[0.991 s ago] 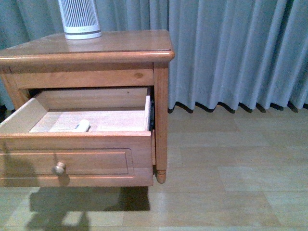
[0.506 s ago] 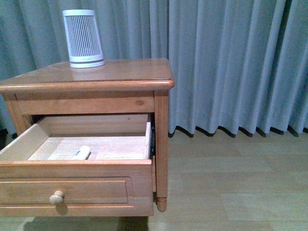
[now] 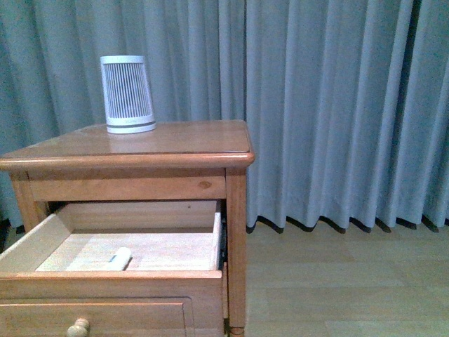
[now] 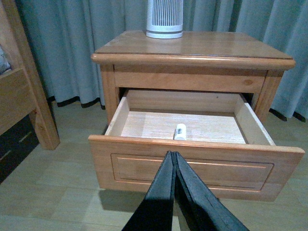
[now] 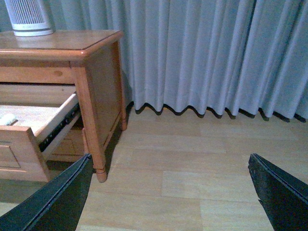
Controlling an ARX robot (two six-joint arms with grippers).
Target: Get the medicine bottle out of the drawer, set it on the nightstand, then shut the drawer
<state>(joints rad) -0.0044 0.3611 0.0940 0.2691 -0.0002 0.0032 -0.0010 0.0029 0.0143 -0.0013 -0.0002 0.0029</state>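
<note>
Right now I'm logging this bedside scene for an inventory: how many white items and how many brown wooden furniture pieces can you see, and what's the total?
White items: 2 (the medicine bottle lying in the open drawer, and the slatted device on top of the nightstand)
Brown wooden furniture: 2 (the nightstand, and the bed frame)
Total: 4

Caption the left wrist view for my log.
Shut left gripper faces the open reddish-brown wooden drawer, small white medicine bottle lying inside on pale wood.
</note>
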